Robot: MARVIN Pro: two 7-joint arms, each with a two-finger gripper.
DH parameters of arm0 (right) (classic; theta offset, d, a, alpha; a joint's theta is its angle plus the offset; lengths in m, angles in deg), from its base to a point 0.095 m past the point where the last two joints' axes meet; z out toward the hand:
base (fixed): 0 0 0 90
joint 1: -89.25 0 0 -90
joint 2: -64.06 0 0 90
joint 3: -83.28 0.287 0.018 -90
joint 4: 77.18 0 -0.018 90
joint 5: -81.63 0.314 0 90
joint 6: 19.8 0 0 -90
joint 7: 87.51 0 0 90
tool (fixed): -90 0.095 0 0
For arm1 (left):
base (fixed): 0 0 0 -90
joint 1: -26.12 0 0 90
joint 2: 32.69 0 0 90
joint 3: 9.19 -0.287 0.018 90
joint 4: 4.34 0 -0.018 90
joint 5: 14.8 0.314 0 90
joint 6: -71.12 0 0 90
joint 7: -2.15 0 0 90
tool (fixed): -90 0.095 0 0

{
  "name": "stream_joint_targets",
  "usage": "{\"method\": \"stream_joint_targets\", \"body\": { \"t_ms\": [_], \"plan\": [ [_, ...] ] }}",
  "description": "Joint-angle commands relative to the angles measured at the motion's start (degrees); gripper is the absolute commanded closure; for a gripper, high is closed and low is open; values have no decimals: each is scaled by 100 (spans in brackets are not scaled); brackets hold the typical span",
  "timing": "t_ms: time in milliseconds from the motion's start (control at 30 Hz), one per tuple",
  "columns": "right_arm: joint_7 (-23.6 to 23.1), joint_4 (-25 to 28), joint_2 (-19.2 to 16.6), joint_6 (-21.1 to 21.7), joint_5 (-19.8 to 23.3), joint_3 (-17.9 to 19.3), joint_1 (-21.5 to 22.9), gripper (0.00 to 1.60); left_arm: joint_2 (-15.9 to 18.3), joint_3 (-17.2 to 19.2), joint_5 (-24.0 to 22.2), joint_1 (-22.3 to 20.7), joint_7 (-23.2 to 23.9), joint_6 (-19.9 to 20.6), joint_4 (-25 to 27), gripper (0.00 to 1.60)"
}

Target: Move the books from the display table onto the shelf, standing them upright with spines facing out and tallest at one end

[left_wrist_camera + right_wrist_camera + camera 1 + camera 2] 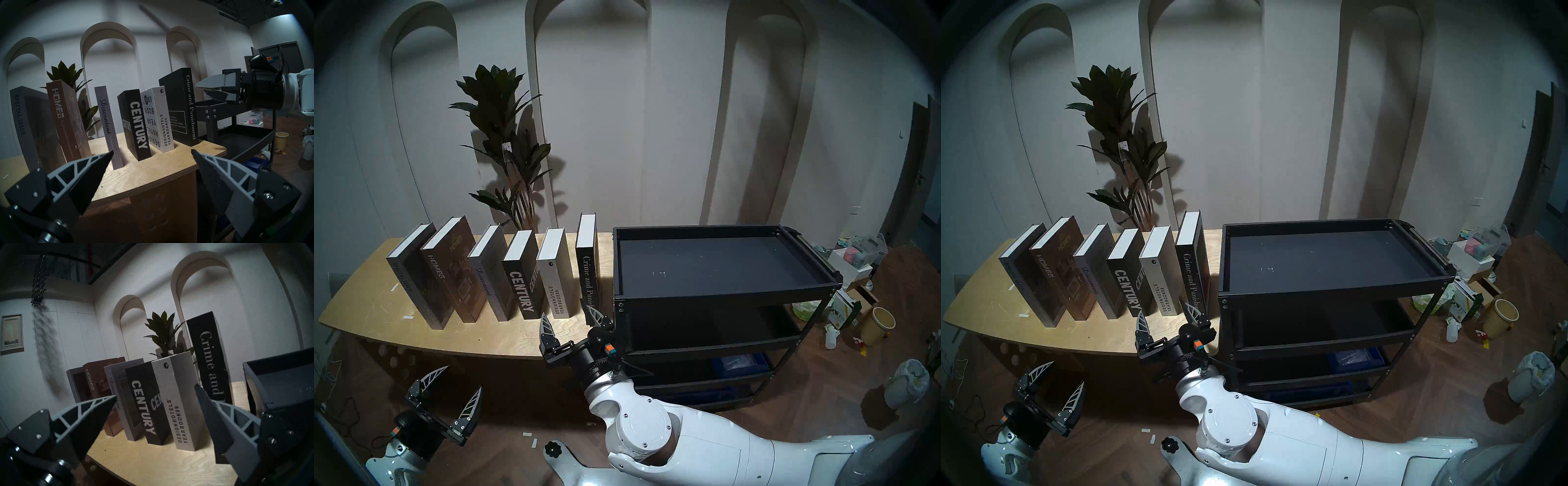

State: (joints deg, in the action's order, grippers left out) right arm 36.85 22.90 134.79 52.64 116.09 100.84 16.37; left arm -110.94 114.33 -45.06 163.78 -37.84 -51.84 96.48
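Two grippers stand spread wide and hold nothing: the right gripper (570, 314) hovers just before "Design Hotels Yearbook", the left gripper (463, 381) hangs at seven o'clock. Six books (504, 271) stand upright on the display table (375, 305), nine o'clock of the black shelf (721, 264).

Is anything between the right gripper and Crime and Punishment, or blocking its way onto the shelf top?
Nothing visible. The right gripper, open, faces the Design Hotels Yearbook with bare table between. The shelf stands right beside Crime and Punishment.
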Motion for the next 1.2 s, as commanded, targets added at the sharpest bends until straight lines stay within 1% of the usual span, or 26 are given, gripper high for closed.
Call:
{"method": "stream_joint_targets", "body": {
  "t_ms": [0,33,67,100,133,167,233,300,333,367,400,467,533,567,633,667,733,767,833,900,967,1033,1167],
  "plan": [
    [489,330,4,41,504,-349,576,0,-1,9,-5,21,11,-8,73,0],
    [489,330,4,41,504,-349,576,0,-1,9,-5,21,11,-8,73,0],
    [777,263,58,-149,360,-404,634,0,-1,9,-6,21,11,-8,72,0],
    [913,142,140,-259,111,-333,578,0,1,8,-5,16,11,-10,65,0],
    [988,94,195,-322,249,-336,582,0,1,7,-5,13,11,-10,61,0],
    [957,17,211,-330,163,-405,670,0,2,6,-5,11,11,-11,57,0],
    [979,-46,276,-327,189,-428,659,0,3,5,-4,7,10,-11,51,0],
    [992,-180,343,-330,173,-552,808,0,4,4,-4,3,9,-10,45,0],
    [1005,-204,393,-350,178,-578,781,0,4,4,-4,2,9,-10,42,0],
    [1014,-268,430,-347,155,-622,863,0,5,3,-3,1,8,-9,40,0],
    [1042,-356,540,-376,175,-687,944,0,5,3,-3,-1,8,-9,35,0],
    [1045,-401,585,-372,148,-729,982,0,5,3,-3,-2,8,-9,34,0],
    [1066,-554,740,-395,75,-858,1115,0,6,2,-3,-5,7,-9,27,0],
    [1066,-554,740,-395,75,-858,1115,0,6,2,-3,-5,7,-9,27,0],
    [1142,-715,909,-439,87,-941,1215,0,7,1,-3,-7,7,-10,21,0],
    [1142,-715,909,-439,87,-941,1215,0,7,1,-3,-7,7,-10,21,0],
    [1203,-887,1108,-483,59,-1051,1345,0,8,1,-4,-10,7,-10,14,0],
    [1203,-887,1108,-483,59,-1051,1345,0,8,1,-4,-10,7,-10,14,0],
    [1262,-1037,1254,-515,51,-1145,1440,0,8,0,-3,-12,7,-10,8,0],
    [1283,-1050,1244,-530,55,-1181,1453,0,8,0,-3,-12,7,-10,7,0],
    [1357,-1284,1482,-545,34,-1292,1578,0,9,0,-4,-15,7,-10,1,0],
    [1377,-1324,1499,-548,48,-1319,1590,0,9,0,-4,-15,7,-10,0,0],
    [1480,-1590,1706,-580,48,-1472,1708,0,10,-1,-4,-18,8,-11,-7,0]
  ]
}}
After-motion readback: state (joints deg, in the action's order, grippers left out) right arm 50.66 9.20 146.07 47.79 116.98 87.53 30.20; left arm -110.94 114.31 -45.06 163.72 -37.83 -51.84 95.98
